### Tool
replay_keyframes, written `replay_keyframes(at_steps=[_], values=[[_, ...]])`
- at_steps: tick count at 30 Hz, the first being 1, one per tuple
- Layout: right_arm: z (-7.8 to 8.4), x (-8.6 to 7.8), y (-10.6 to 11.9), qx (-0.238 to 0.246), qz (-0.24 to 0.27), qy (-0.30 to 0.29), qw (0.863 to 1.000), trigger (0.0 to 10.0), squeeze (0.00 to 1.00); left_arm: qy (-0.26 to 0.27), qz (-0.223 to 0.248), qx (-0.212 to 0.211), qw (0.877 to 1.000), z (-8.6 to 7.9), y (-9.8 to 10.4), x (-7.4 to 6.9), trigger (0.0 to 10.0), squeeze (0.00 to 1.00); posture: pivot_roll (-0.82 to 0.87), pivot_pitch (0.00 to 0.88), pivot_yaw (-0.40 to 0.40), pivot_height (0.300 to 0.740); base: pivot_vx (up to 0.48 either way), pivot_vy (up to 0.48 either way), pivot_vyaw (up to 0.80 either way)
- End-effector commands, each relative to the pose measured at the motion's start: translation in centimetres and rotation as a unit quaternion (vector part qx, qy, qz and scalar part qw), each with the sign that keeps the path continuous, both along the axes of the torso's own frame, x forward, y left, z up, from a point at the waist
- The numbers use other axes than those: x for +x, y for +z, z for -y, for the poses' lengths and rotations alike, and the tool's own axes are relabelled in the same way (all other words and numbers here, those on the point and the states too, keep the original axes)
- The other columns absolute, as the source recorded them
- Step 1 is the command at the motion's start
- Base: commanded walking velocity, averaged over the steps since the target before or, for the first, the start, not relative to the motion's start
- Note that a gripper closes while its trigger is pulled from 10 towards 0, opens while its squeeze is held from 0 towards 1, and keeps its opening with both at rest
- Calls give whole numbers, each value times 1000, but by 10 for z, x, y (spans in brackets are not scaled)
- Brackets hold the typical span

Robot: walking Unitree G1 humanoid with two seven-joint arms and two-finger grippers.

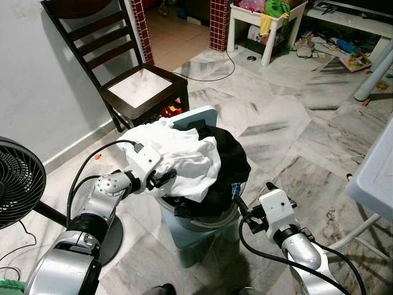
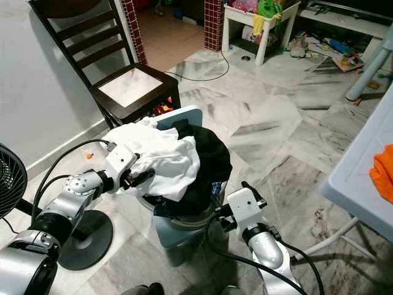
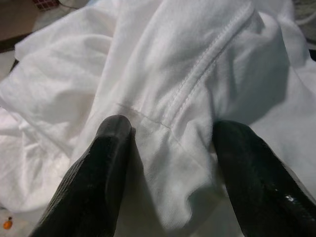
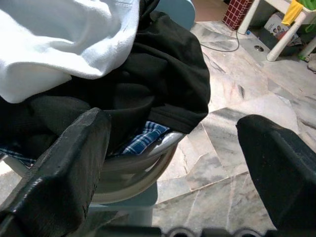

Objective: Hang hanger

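A basket (image 1: 202, 228) heaped with laundry stands on a pale blue plastic chair right before the robot, a white shirt (image 1: 178, 153) on top toward its left and a black garment (image 1: 224, 166) toward its right. The left tool (image 1: 164, 178) is at the near left edge of the heap; the left wrist view shows its fingers (image 3: 106, 168) spread with a fold and seam of the white shirt bulging between them, touching the cloth on both sides. The right tool (image 1: 242, 206) sits low beside the basket's right rim; the right wrist view shows its fingers (image 4: 74, 173) wide apart and holding nothing, and under the black garment a strip of blue checked cloth (image 4: 140, 139) against the grey rim, barely seen from the head. No hanger can be made out; the heap hides whatever lies under it. A pale blue panel (image 1: 196, 117) rises behind the clothes, mostly covered. The right eye view alone catches something orange (image 2: 382, 172) on the white desk (image 2: 356, 178), cut off at the frame's edge. A dark chair (image 1: 132, 80) stands near behind the basket by the wall, a fan (image 1: 18, 181) close at the left; open floor lies beyond to the right.
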State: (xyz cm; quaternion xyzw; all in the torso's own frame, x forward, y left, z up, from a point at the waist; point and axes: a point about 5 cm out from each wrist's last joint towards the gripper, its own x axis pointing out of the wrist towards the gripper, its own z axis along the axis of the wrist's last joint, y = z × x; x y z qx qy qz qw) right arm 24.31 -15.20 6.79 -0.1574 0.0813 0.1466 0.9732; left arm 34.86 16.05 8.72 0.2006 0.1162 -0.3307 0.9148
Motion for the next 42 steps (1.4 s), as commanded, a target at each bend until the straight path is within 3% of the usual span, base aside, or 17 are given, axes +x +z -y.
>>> replay_keyframes(at_steps=[1, 12, 18, 21, 23, 24, 25, 26, 30, 31, 32, 33, 42], values=[[1, -1, 1, -2, 1, -3, 1000, 10000, 0, 13, 1, -6, 1000, -7, -5, -4, 0, 0, -145, 153, 84, 740, 0, 0, 0], [-3, 1, 1, -1, -1, 4, 1000, 10000, 0, 30, -4, -60, 998, 3, -24, -21, 0, 0, -125, 152, 71, 740, 0, 0, 0], [-4, 3, 1, -1, 0, 7, 1000, 10000, 0, 66, 25, -98, 993, 10, -27, -31, 0, 0, -119, 147, 69, 740, 0, 0, 0], [-4, 3, 1, -1, 0, 7, 1000, 10000, 0, 73, 33, -97, 992, 10, -28, -33, 0, 0, -117, 145, 69, 740, 0, 0, 0], [-5, 4, 0, 0, -1, 9, 1000, 10000, 0, 73, 55, -74, 993, 12, -28, -39, 0, 0, -112, 142, 65, 740, 0, 0, 0], [-6, 4, 0, 0, -1, 11, 1000, 10000, 0, 79, 68, -61, 993, 12, -27, -41, 9137, 0, -111, 141, 65, 740, 0, 0, 0], [-6, 4, 0, 0, -1, 11, 1000, 10000, 0, 80, 72, -58, 992, 12, -27, -42, 9137, 0, -110, 140, 64, 740, 0, 0, 0], [-6, 4, 0, 1, -1, 11, 1000, 10000, 0, 81, 74, -56, 992, 12, -27, -42, 10000, 0, -110, 140, 64, 740, 0, 0, 0], [-7, 6, -1, 1, -1, 14, 1000, 10000, 0, 79, 87, -31, 993, 13, -29, -49, 10000, 0, -104, 136, 64, 740, 0, 0, 0], [-7, 6, -1, 1, -1, 14, 1000, 10000, 0, 85, 92, -27, 992, 13, -29, -52, 10000, 569, -102, 133, 64, 740, 0, 0, 0], [-7, 7, -1, 1, -1, 14, 1000, 10000, 0, 90, 95, -25, 991, 13, -30, -54, 10000, 569, -102, 133, 64, 740, 0, 0, 0], [-7, 8, -1, 1, -1, 14, 1000, 10000, 0, 101, 104, -21, 989, 13, -31, -57, 10000, 1000, -101, 133, 64, 740, 0, 0, 0], [-11, 10, -2, 3, -1, 20, 1000, 10000, 0, 94, 146, 28, 984, 15, -25, -60, 10000, 1000, -92, 128, 61, 740, 0, 0, 0]])
